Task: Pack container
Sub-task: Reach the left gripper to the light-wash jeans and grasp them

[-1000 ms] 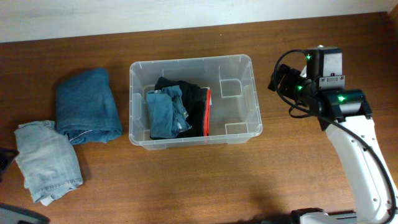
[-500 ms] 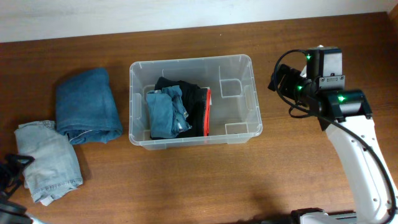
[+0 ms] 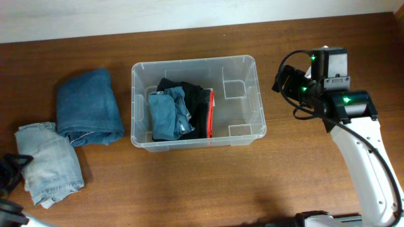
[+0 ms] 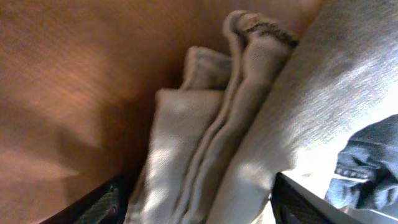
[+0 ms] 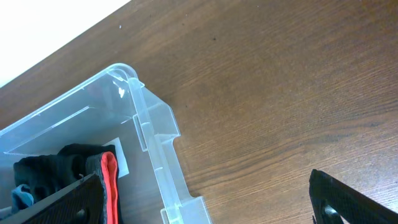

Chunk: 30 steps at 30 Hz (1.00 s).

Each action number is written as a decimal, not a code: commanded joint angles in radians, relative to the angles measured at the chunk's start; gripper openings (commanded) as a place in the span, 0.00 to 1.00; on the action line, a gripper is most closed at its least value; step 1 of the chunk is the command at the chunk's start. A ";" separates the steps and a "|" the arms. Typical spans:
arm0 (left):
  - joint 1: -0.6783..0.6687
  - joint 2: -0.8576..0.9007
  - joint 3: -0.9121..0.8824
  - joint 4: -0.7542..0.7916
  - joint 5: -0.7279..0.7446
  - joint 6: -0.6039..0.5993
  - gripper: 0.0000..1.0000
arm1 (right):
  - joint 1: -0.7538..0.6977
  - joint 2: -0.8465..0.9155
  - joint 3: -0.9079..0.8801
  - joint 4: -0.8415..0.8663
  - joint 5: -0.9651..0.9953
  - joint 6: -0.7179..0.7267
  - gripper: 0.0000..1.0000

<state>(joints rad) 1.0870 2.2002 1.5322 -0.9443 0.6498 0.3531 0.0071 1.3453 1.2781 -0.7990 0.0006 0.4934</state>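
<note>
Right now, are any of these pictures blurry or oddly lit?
Left wrist view: soft and out of focus, close to the pale folded jeans, with a washed-out patch at lower right. Overhead view: sharp and evenly lit. Right wrist view: crisp on the container, top-left corner blown white.

The container (image 3: 189,61) is clear, glossy plastic; the bench (image 3: 189,183) is grained wood with a soft sheen; the folded jeans (image 3: 47,161) are faded, woven denim.

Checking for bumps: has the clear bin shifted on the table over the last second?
No. In the overhead view the bin sits exactly where it did, same gap to the table's far edge.
</note>
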 commanded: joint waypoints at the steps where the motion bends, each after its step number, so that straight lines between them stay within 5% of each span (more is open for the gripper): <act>1: -0.047 0.135 -0.052 0.009 -0.083 0.011 0.72 | -0.008 -0.007 0.020 0.003 0.015 -0.004 0.98; 10: -0.075 0.137 -0.052 0.001 -0.061 0.012 0.54 | -0.008 -0.007 0.020 0.003 0.015 -0.004 0.98; 18: -0.072 0.137 -0.037 -0.038 0.150 0.038 0.00 | -0.008 -0.007 0.020 0.003 0.015 -0.004 0.98; 30: -0.066 0.018 0.286 -0.329 0.364 0.000 0.00 | -0.008 -0.007 0.020 0.003 0.015 -0.004 0.98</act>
<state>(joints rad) 1.0447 2.3028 1.6867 -1.2228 0.8684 0.3660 0.0071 1.3453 1.2781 -0.7990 0.0002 0.4942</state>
